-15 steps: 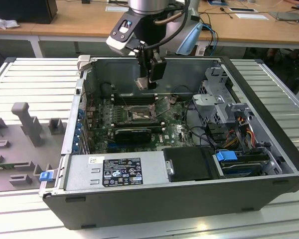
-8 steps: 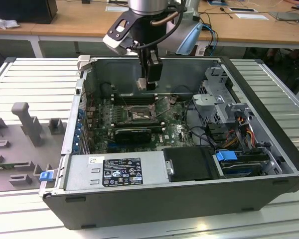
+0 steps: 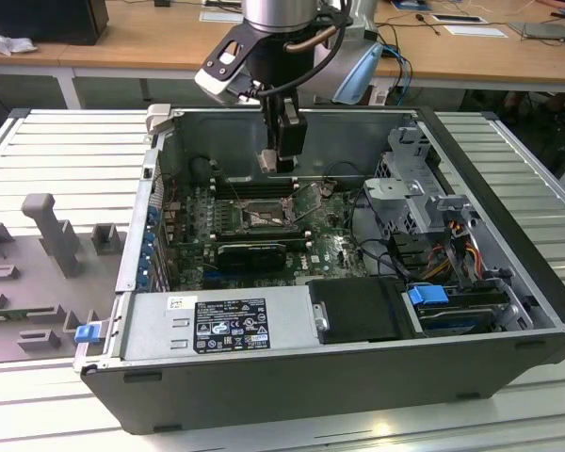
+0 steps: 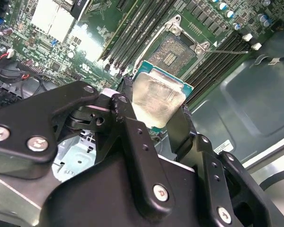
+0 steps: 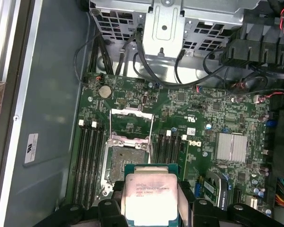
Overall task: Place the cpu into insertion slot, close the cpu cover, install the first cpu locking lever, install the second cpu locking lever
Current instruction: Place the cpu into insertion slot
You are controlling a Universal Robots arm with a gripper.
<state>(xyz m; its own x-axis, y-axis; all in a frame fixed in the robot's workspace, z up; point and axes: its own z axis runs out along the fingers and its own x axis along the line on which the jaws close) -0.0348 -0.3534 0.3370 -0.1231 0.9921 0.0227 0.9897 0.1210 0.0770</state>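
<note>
On the exterior view's left, grey blocks (image 3: pixel 52 231) sit on the ribbed metal surface (image 3: pixel 56 141). Next to them stands a big open computer case (image 3: pixel 311 386) with a small blue clip (image 3: pixel 87 331) at its near corner. A green motherboard (image 3: pixel 330 247) lies flat inside the case.

The robot's gripper (image 3: pixel 284 158) hangs down into the case from above. In both wrist views its two black fingers (image 4: pixel 180 127) are clamped on the cpu (image 4: pixel 158 101), one on each side. The cpu is a small square chip with a shiny pale top and a green edge. It is up in the air, not touching the board.

The insertion slot (image 3: pixel 264 218) is under the gripper, near the middle of the board. In the first wrist view the slot (image 5: pixel 124 161) is open and dark, just beside the held cpu (image 5: pixel 150 201). The cpu cover (image 5: pixel 128 111) is flipped up and back from the slot. Long black memory slots (image 5: pixel 87 161) run along both sides.

On the exterior view's right are a metal drive cage (image 3: pixel 414 188), loose cables (image 3: pixel 452 250) and a blue tab (image 3: pixel 428 294).
</note>
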